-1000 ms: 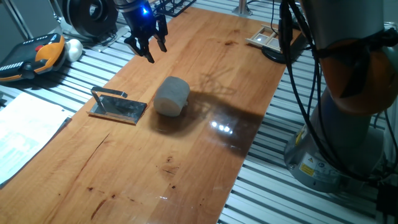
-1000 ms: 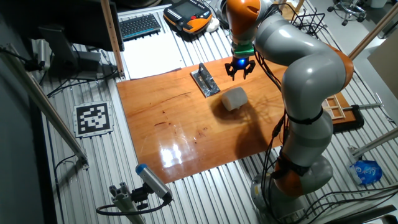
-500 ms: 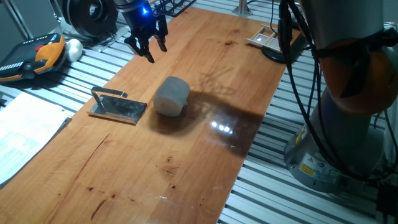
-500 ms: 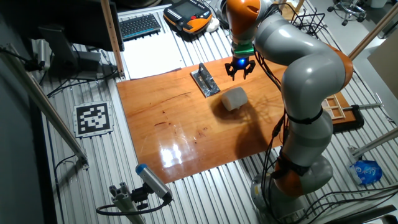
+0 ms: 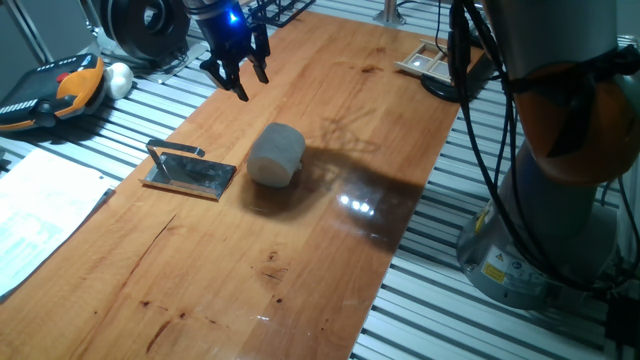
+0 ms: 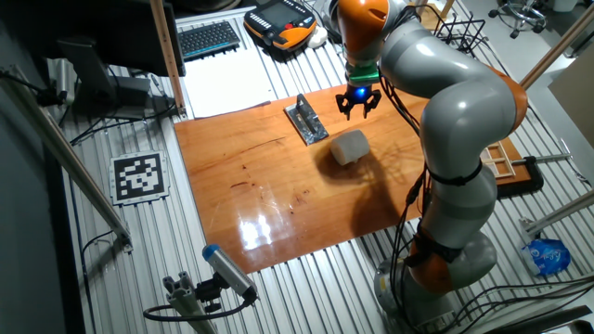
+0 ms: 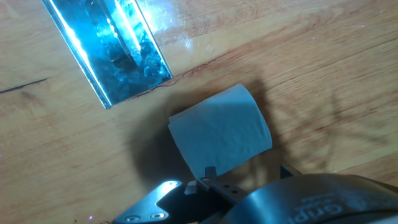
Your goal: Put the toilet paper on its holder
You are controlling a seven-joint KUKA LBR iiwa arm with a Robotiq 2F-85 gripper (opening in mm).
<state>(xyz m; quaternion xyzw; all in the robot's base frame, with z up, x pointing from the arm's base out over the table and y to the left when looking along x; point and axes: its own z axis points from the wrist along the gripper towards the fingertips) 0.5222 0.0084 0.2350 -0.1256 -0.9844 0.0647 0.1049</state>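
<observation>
The wooden tabletop (image 5: 330,120) spans the slatted metal bench, and the grey and orange KUKA arm (image 6: 455,102) bends over its far side. The toilet paper (image 5: 276,154) lies on its side on the wood, near the middle — just beside the holder (image 5: 190,173) but apart from it, nothing threaded on the holder's thin bar. In the hand view the roll (image 7: 221,135) sits below the shiny plate (image 7: 106,46), a strip of bare wood between them. The gripper (image 5: 236,72) hangs above the board beyond the roll, touching nothing — its fingers spread apart and empty. A small white ball (image 5: 119,78) rests off the board beside an orange pendant (image 5: 55,92).
</observation>
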